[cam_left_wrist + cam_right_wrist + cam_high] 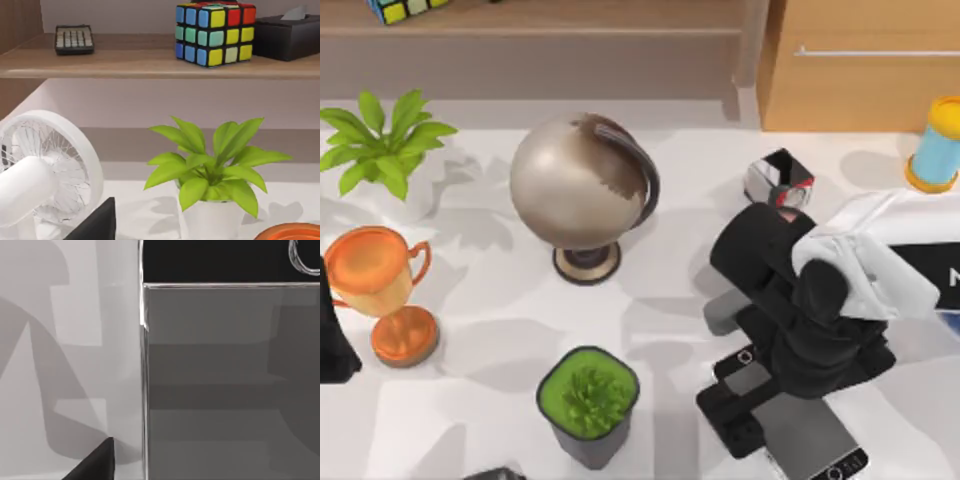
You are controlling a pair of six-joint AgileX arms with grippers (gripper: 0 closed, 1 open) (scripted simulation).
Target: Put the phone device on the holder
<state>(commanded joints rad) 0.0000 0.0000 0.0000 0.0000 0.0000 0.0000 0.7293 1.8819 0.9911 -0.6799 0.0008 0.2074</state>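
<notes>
Directly beneath right tool (800, 400): flat black-framed, grey-screened phone device (812, 440), long axis running toward black holder (735, 395); finger state cannot tell. Left arm parked.

Right arm (820, 310) low, near front edge.

Shelf (125, 67) carries a calculator (74, 39) at 10 o'clock, a colour cube (215, 32) at 1 o'clock and a black tissue box (287, 36) beside it. Below: white fan (42, 175) at 8 o'clock, potted plant (212, 175) at 5 o'clock.
</notes>
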